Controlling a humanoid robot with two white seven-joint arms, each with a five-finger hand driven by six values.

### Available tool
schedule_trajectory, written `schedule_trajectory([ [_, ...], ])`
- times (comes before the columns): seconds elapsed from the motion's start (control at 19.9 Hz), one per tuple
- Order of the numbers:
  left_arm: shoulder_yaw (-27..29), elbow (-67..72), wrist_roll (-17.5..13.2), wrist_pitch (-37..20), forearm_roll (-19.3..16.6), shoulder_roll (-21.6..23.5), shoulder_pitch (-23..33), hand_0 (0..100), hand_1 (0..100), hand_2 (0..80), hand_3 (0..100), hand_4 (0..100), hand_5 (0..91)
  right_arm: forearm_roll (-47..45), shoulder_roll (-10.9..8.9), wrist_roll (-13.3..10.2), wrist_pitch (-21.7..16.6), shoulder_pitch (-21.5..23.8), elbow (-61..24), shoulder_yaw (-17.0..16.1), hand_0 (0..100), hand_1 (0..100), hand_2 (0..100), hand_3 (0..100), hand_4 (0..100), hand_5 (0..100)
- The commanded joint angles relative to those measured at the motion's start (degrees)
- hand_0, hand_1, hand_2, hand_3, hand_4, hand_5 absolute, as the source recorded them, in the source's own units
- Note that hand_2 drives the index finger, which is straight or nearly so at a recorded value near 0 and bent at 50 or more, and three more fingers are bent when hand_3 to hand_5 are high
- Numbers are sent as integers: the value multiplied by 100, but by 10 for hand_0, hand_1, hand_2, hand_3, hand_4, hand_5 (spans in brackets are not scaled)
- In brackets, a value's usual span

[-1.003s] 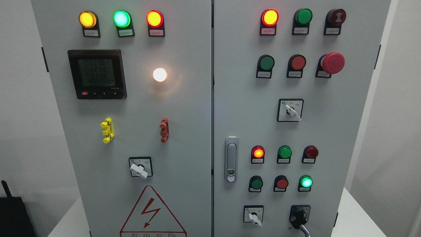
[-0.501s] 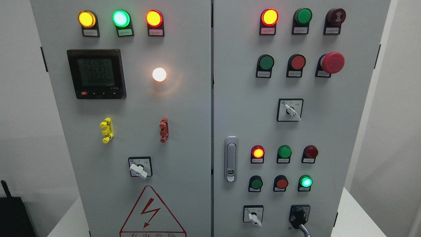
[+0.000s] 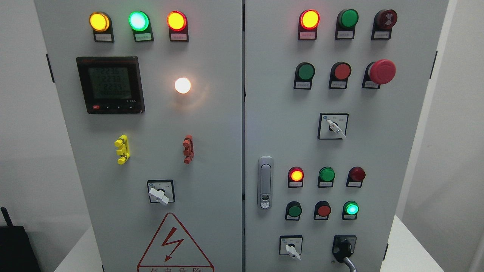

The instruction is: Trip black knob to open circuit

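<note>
The black knob (image 3: 344,248) sits on a black square plate at the lower right of the grey cabinet's right door (image 3: 401,158). Its handle points down and to the right. A grey lever tip (image 3: 351,263) shows just below it at the picture's bottom edge. Neither of my hands nor arms is in view.
A white selector switch (image 3: 290,249) sits left of the black knob, others at the mid right (image 3: 335,127) and on the left door (image 3: 159,194). Lit lamps, push buttons and a red mushroom button (image 3: 382,71) fill the doors. A silver door handle (image 3: 265,183) is near the seam.
The view has shifted very slightly, so the panel sits a few pixels further left. The meter digits have changed. Nothing else has moved.
</note>
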Motion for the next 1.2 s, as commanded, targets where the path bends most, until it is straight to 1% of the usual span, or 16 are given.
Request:
schedule_trajectory([
  [0.0, 0, 0, -5, 30, -132, 0, 0, 120, 389, 0, 0, 0, 0, -26, -8, 16, -7, 25, 5, -106, 0, 0, 0, 1000, 1000, 1000],
  [0.35, 0, 0, -5, 22, -132, 0, 0, 120, 389, 0, 0, 0, 0, -53, -52, 7, -7, 43, 23, -124, 0, 0, 0, 1000, 1000, 1000],
  [1.15, 0, 0, -5, 22, -132, 0, 0, 120, 389, 0, 0, 0, 0, -70, -61, -10, -7, 43, 32, -229, 0, 0, 0, 1000, 1000, 1000],
])
